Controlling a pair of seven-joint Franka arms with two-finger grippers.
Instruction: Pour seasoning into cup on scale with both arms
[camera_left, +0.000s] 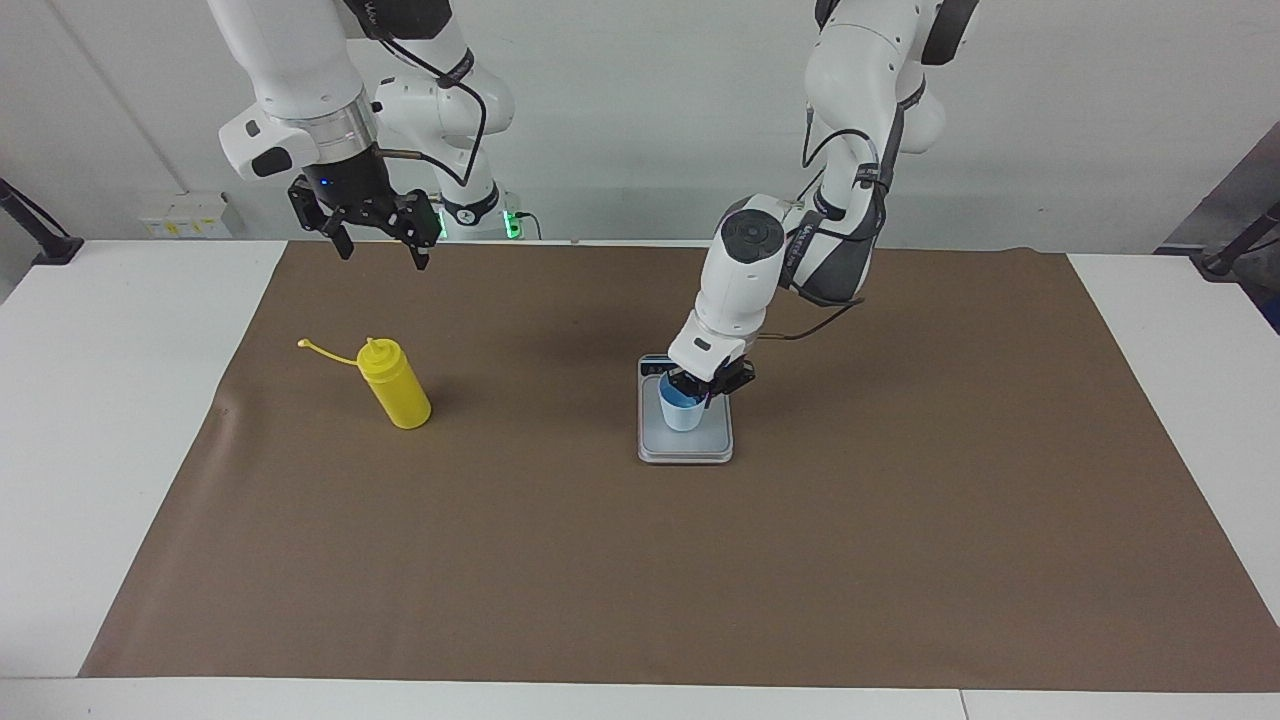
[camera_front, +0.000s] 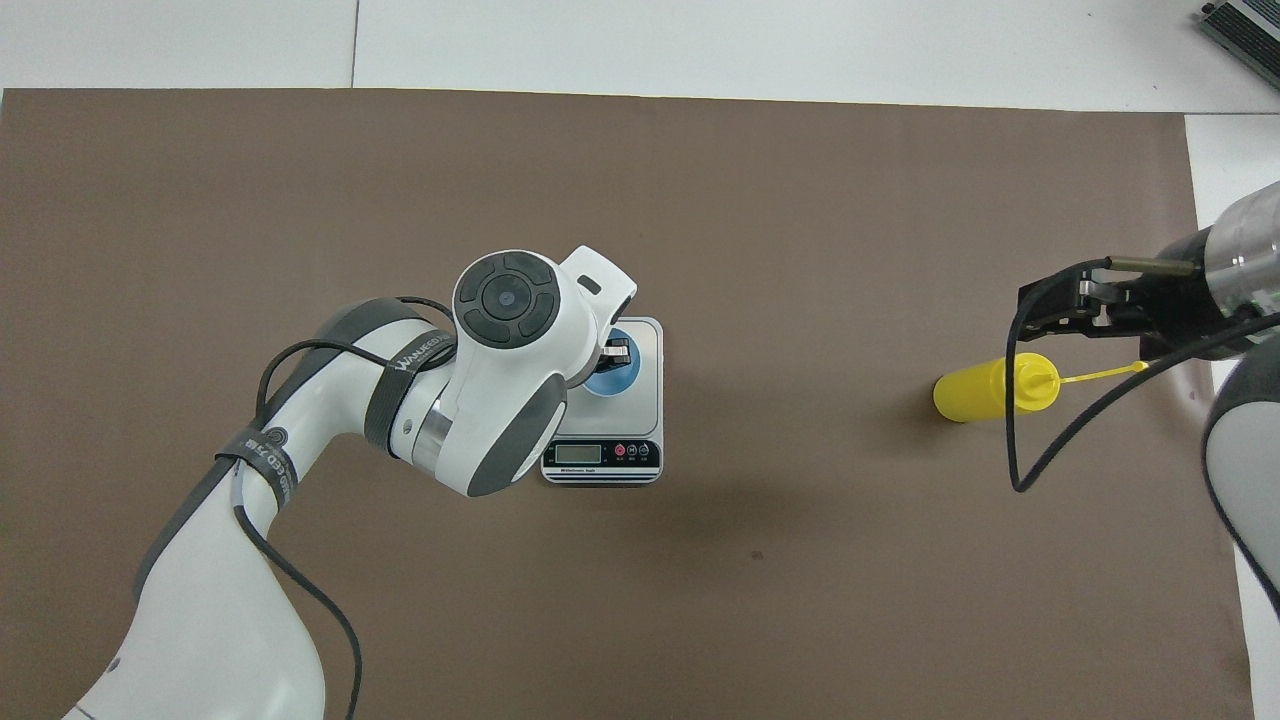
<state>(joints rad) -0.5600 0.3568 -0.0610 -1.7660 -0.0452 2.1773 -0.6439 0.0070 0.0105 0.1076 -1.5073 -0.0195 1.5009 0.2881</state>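
The pale blue cup (camera_left: 683, 412) stands upright with its base on the plate of the silver-grey scale (camera_left: 690, 446), mid-table. My left gripper (camera_left: 699, 390) comes down from above and is shut on the cup's rim at its left side as seen from overhead. From overhead the left wrist hides part of the cup (camera_front: 610, 377) and of the scale (camera_front: 646, 345). The yellow seasoning bottle (camera_left: 397, 385) stands upright toward the right arm's end, its cap strap (camera_left: 325, 350) hanging out sideways. My right gripper (camera_left: 383, 255) hangs open in the air over the mat's edge, apart from the seasoning bottle (camera_front: 975, 392).
A brown mat (camera_left: 640, 560) covers most of the white table (camera_left: 100, 400). The scale's display strip (camera_front: 600, 455) faces the robots. Nothing else lies on the mat.
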